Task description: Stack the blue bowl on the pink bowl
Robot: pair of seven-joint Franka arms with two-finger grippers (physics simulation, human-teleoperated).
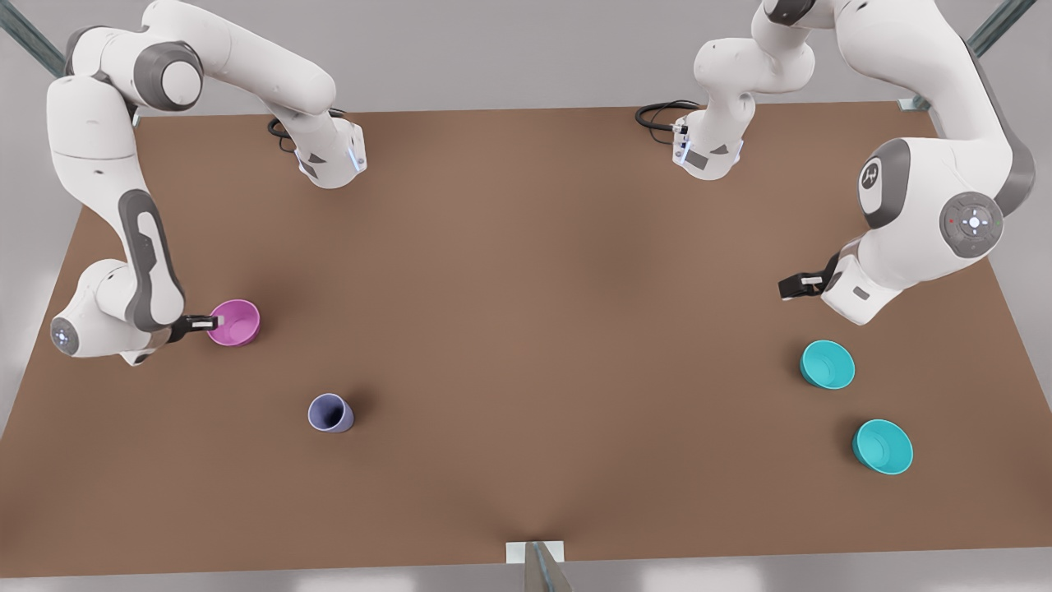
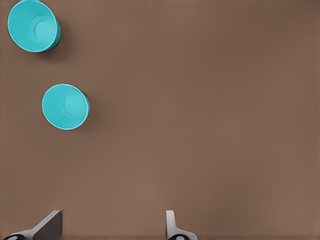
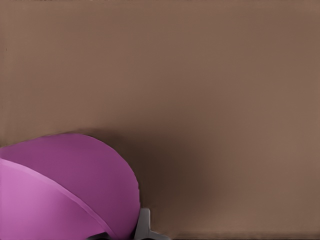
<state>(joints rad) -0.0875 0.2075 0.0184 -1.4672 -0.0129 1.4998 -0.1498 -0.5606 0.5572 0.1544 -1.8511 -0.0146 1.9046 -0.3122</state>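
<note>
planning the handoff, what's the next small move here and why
Probably lift the pink bowl a little and start carrying it toward the table's middle. The right gripper looks clamped on its rim, one finger outside the wall. The left gripper hangs open above the table near both teal bowls, holding nothing, so it could descend on the nearer one.

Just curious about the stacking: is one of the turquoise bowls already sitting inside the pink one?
No, the pink bowl is empty at the front view's left, and both teal bowls sit apart at the right.
</note>
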